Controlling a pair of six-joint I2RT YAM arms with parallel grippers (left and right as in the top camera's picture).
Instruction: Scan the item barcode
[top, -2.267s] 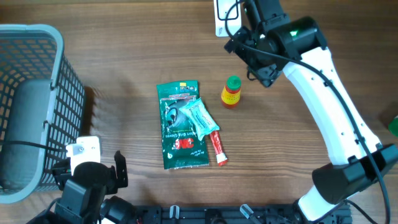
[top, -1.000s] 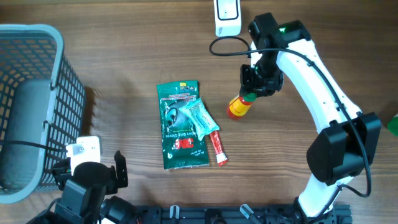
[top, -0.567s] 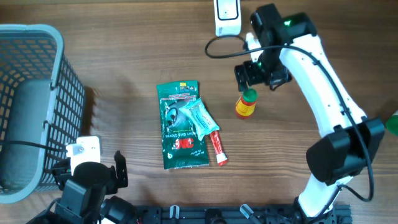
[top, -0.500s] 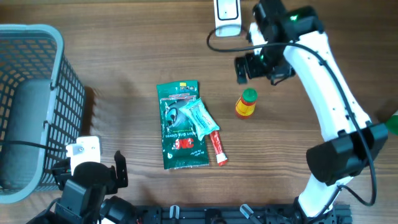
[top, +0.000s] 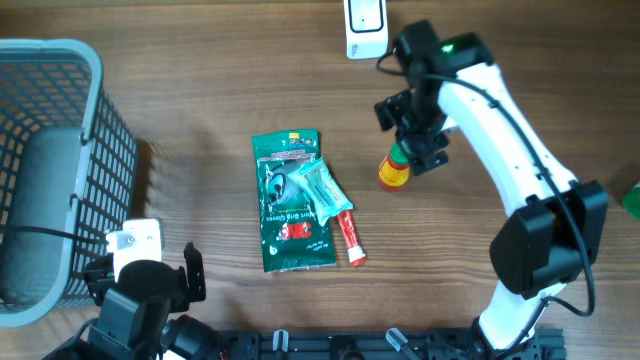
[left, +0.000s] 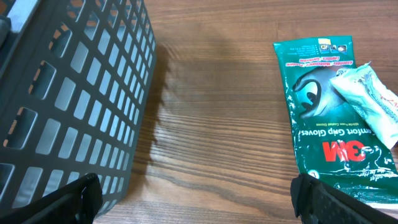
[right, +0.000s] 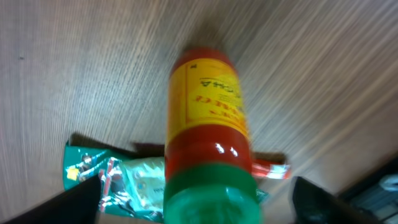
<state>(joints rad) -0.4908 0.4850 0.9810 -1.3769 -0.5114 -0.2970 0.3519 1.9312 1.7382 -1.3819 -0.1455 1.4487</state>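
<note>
A small red bottle (top: 391, 175) with a yellow label and green cap stands on the wooden table, right of centre. My right gripper (top: 410, 133) hovers just over its cap, jaws open. In the right wrist view the bottle (right: 208, 112) rises between the two spread fingers of the right gripper (right: 196, 199), and neither finger touches it. A white scanner (top: 365, 25) lies at the table's back edge. My left gripper (left: 199, 208) rests open at the front left, nothing between its fingers.
A green 3M gloves packet (top: 292, 205) lies mid-table with a pale teal pack (top: 322, 188) on it and a red tube (top: 349, 238) beside it. A grey mesh basket (top: 100, 150) stands at the left. Something green (top: 632, 203) shows at the right edge.
The right gripper let go of the tilted bottle, which now stands upright. It drew back toward the scanner, then returned over the cap. The left arm stayed still.
</note>
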